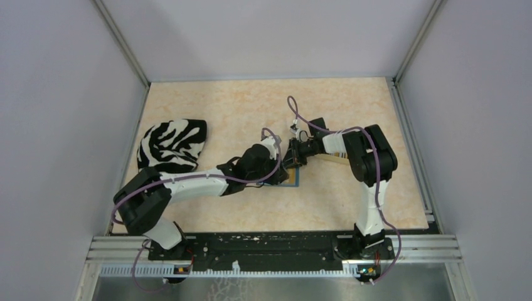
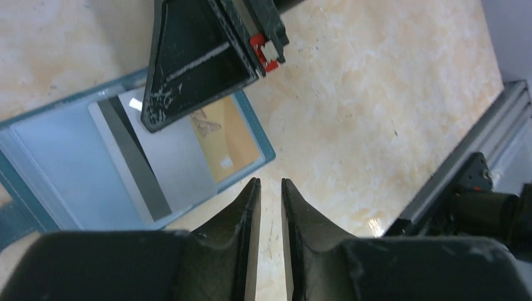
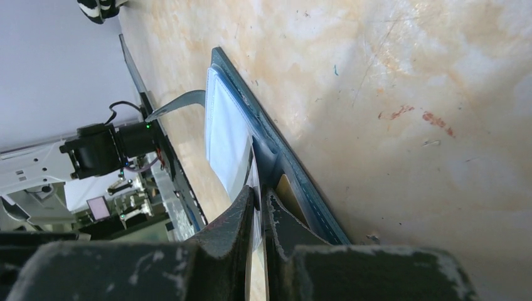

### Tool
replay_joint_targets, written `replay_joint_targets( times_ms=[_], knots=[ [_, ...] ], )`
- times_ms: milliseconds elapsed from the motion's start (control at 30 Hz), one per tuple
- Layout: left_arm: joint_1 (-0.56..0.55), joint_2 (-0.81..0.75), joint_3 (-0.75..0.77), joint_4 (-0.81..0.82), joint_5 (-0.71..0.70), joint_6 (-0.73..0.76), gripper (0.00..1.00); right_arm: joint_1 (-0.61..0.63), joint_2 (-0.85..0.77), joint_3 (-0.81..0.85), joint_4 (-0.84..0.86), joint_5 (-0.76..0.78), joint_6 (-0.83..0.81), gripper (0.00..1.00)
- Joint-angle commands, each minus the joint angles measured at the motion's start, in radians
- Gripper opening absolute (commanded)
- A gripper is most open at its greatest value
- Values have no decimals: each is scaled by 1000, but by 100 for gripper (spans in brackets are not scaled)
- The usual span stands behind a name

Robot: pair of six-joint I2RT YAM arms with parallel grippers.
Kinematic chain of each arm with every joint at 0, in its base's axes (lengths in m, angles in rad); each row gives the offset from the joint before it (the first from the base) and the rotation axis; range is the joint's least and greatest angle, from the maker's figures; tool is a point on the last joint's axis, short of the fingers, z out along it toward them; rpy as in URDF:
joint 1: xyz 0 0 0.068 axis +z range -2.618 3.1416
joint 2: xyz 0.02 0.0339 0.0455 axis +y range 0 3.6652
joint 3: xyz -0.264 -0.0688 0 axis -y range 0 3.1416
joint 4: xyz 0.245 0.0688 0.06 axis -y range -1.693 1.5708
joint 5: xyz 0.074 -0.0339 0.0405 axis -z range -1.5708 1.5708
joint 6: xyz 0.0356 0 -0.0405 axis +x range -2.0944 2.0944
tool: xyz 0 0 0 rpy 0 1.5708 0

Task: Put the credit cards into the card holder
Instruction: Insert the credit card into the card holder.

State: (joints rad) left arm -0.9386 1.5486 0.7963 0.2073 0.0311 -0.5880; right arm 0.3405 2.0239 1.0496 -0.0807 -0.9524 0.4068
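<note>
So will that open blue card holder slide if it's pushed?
Probably: the card holder lies flat and thin on the smooth table. It likely flexes, since its tab curls upward. The grey card pinched in the right fingers rests on it and might drag it.

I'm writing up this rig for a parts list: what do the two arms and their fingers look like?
The left arm and right arm have white links between bulky black joints. A thin purple cable loops loosely along each. The left fingers and right fingers are black, wedge-shaped and scuffed with pale scratches. A small red-and-white part sits beside the right ones.
</note>
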Motion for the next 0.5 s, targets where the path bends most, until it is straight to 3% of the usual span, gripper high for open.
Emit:
replay_joint_targets(
  times_ms=[0,200,333,467],
  knots=[
    [-37,90,109,-112,-190,-21,22,11,10,35,-22,43,-42,7],
    [-56,199,210,-182,-268,-23,17,11,12,38,-25,42,-45,7],
    [-58,259,275,-202,-266,-14,10,11,16,41,-29,38,-48,7],
    [-58,304,308,-240,-267,-11,9,11,16,41,-33,37,-50,7]
  ],
)
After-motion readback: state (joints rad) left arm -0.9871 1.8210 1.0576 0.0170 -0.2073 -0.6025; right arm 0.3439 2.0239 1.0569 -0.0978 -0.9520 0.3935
